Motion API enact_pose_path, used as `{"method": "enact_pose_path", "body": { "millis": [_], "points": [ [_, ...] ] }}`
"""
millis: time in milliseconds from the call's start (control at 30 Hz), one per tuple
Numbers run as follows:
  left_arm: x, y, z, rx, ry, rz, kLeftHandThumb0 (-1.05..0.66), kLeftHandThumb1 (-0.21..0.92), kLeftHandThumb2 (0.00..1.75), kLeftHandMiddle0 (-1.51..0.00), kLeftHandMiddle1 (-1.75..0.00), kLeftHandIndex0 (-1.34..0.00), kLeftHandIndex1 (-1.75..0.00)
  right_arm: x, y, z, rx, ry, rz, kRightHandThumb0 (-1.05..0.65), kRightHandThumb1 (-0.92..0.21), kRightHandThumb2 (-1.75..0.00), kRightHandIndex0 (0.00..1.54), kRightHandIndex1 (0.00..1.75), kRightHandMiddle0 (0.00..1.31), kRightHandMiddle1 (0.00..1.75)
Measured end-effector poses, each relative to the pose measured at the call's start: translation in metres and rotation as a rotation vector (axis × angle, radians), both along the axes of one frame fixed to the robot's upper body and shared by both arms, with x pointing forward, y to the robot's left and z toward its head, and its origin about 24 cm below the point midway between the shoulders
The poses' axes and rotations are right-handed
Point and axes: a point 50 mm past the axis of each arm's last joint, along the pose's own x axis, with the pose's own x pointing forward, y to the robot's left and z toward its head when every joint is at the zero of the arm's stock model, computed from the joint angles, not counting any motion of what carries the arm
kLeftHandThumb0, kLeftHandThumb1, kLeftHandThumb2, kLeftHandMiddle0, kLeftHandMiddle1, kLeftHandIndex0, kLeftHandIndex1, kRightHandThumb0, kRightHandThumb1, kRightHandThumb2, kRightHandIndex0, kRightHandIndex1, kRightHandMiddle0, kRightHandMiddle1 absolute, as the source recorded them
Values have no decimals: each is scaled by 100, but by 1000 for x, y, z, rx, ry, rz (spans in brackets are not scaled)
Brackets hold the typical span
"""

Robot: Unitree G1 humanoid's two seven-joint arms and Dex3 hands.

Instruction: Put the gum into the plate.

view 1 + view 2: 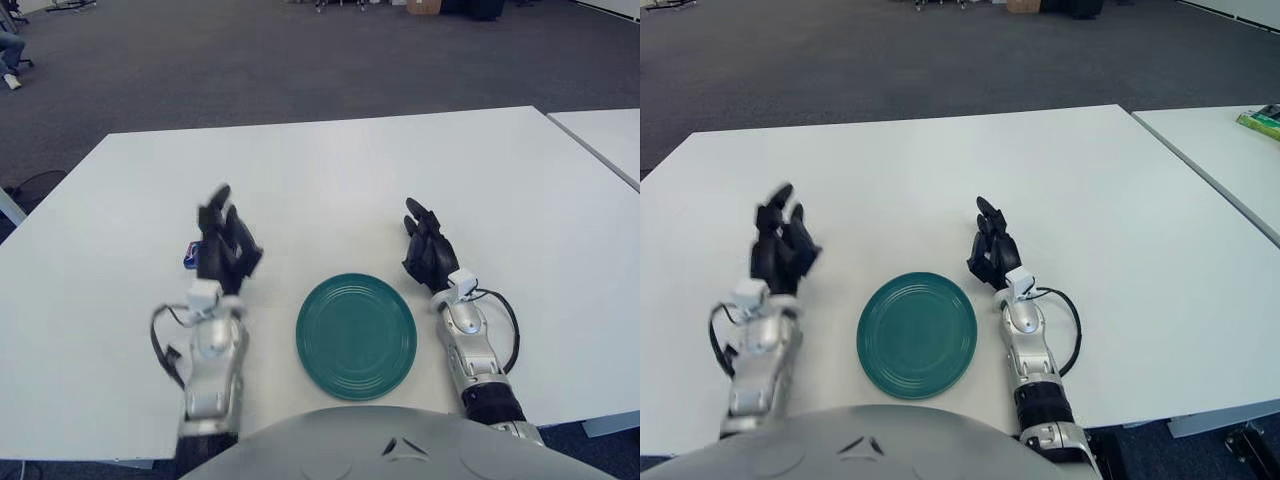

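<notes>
The gum (189, 256) is a small blue and purple pack lying on the white table (330, 170), left of the green plate (356, 335). Only its left end shows, because my left hand (222, 228) is raised over it and hides the rest. That hand's fingers are spread and hold nothing. In the right eye view the hand (780, 235) hides the gum fully. My right hand (425, 240) rests open on the table just right of the plate. The plate has nothing in it.
A second white table (610, 135) stands at the right, with a green item (1262, 120) on it. The table's near edge is close to my body. Grey carpet lies beyond the far edge.
</notes>
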Motion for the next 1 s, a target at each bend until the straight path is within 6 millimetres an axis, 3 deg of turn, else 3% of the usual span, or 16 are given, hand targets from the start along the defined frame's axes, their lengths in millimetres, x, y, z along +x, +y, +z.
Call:
{"method": "enact_pose_path", "body": {
  "millis": [233, 467, 767, 1000],
  "points": [
    [17, 33, 33, 347, -58, 36, -86, 92, 74, -37, -5, 0, -88, 6, 0, -1, -1, -1, 3, -70, -92, -92, 17, 0, 0, 34],
    [26, 59, 45, 738, 77, 28, -98, 92, 74, -34, -3, 0, -90, 11, -1, -2, -3, 8, 14, -71, -92, -90, 14, 0, 0, 30],
    [47, 85, 47, 1179, 264, -47, -103, 92, 69, -30, -1, 0, -98, 15, -3, -4, 10, 14, 19, -70, -92, -90, 16, 1, 0, 32],
    [51, 90, 31, 1305, 357, -172, -103, 92, 58, -30, 0, 0, -100, 18, -2, -4, 11, 4, 22, -68, -92, -90, 18, 2, 0, 36]
  ]
}}
